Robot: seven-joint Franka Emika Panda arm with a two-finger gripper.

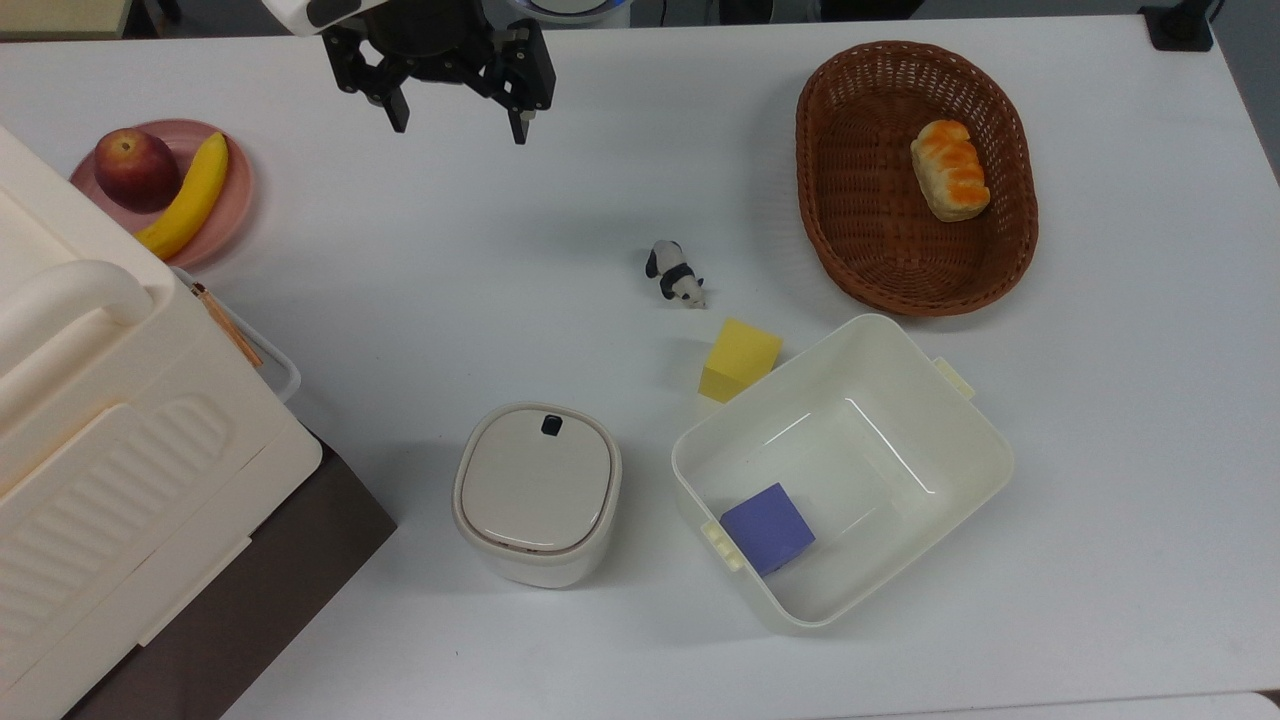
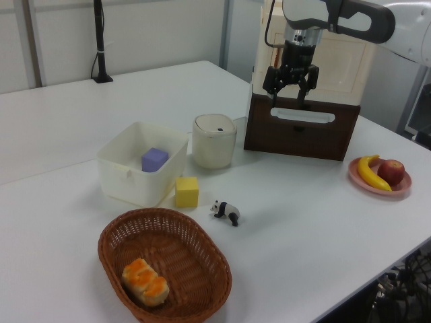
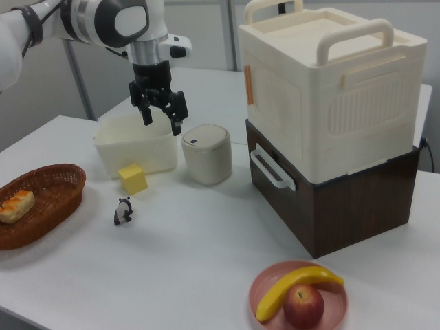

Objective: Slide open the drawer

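Mostly I am struggling with the drawer (image 3: pixel 275 167) in the top view, where the cream ribbed case (image 1: pixel 110 430) is covering it, so I am leaning on the side cameras. In the right view the drawer is sitting shut in the dark brown cabinet (image 3: pixel 344 206) under the case, its dark front flush and its white loop handle (image 3: pixel 269 170) sticking out toward the right view's left. In the left view the handle (image 2: pixel 302 116) is showing as a pale bar across the brown front.

My end effector (image 1: pixel 458 118) is hanging above the desk (image 1: pixel 1100 400) with its two black fingers spread apart and nothing between them. In the top view it is being cut off by the upper edge (the arm above it is barely showing). In the left view it is overlapping the cabinet front just above the handle, yet the right view is showing it well apart from the drawer, over by the white tub (image 3: pixel 134 144).

Around the desk I am seeing a lidded cream bin (image 1: pixel 538 492) near the cabinet, a purple block (image 1: pixel 768 527) inside the tub, a yellow block (image 1: pixel 740 358) touching the tub's outer wall, a toy panda (image 1: pixel 676 273), a wicker basket (image 1: pixel 880 270) holding a bread roll (image 1: pixel 949 169), and a pink plate (image 1: pixel 232 195) carrying an apple (image 1: pixel 136 168) and a banana (image 1: pixel 190 196).
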